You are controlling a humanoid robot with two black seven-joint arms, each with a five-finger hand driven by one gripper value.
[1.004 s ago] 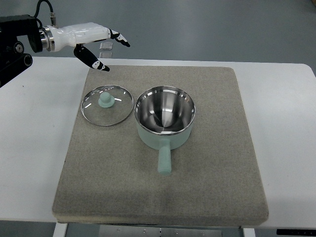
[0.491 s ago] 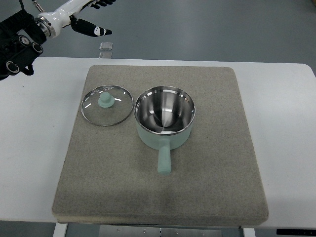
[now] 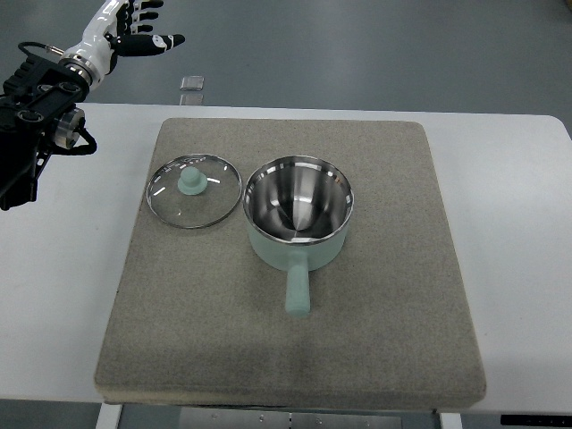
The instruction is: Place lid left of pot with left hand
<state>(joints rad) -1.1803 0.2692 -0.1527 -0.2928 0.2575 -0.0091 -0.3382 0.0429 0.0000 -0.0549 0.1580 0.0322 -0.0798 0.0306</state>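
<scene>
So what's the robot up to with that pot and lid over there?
Nothing is being handled right now. The glass lid with its mint knob lies flat on the grey mat, just left of the open steel pot, whose handle points toward the camera. The robot's left hand is raised at the top left corner, beyond the table's far edge, fingers spread and empty. The lid seems to be where it belongs. The right arm is not in view.

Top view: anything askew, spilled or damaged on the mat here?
Nothing stands out. The glass lid lies flat, knob up, on the grey mat just left of the pot, which stands upright and empty with its handle toward the camera. The left hand is raised at the top left, fingers spread, holding nothing.
</scene>
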